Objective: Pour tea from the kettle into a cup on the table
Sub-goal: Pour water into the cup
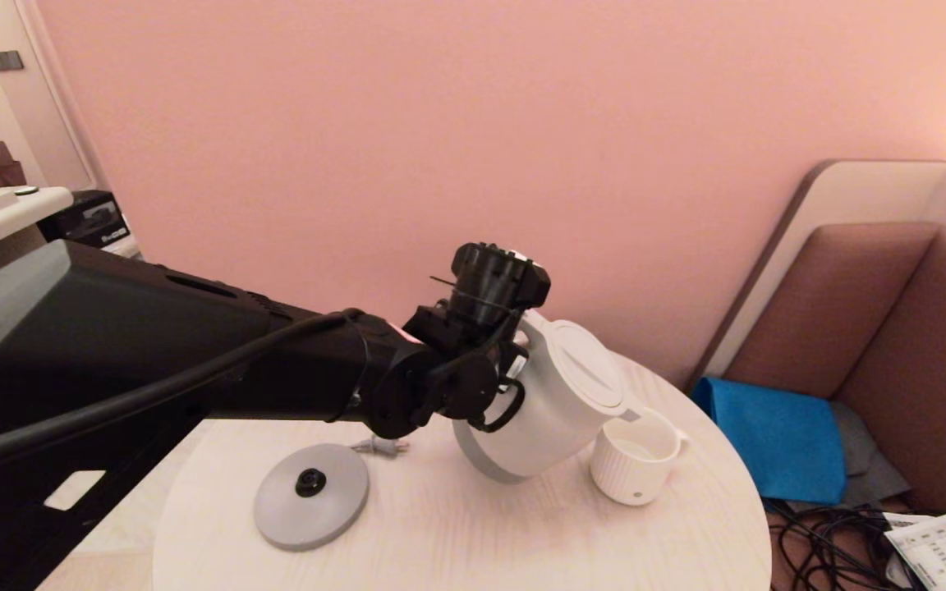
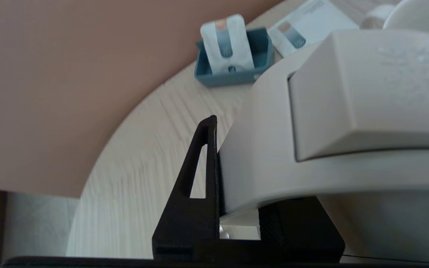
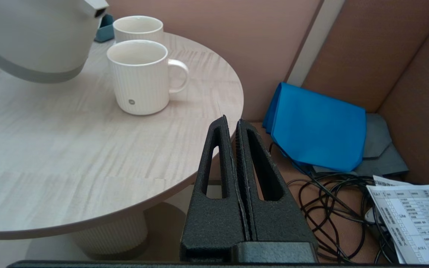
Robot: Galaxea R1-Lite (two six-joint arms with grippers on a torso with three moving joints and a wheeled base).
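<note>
The cream-white kettle (image 1: 555, 394) hangs tilted above the round pale table (image 1: 456, 533), spout down over the ribbed white cup (image 1: 636, 460). My left gripper (image 1: 506, 386) is shut on the kettle's loop handle (image 2: 266, 156); one black finger (image 2: 207, 178) presses its side and the other is mostly hidden behind it. In the right wrist view the kettle (image 3: 32, 37) has its spout (image 3: 95, 9) above and beside the cup (image 3: 140, 80), whose handle and grey dot show. No liquid is visible. My right gripper (image 3: 233, 126) stays shut and empty off the table's right edge.
The grey kettle base (image 1: 311, 495) and its plug (image 1: 383, 447) lie at the table's front left. A plain white cup (image 3: 138, 29) and a blue sachet holder (image 2: 233, 56) stand at the far side. A blue cloth (image 1: 777, 435), cables (image 3: 333, 201) and paper (image 3: 412, 219) lie on the sofa at the right.
</note>
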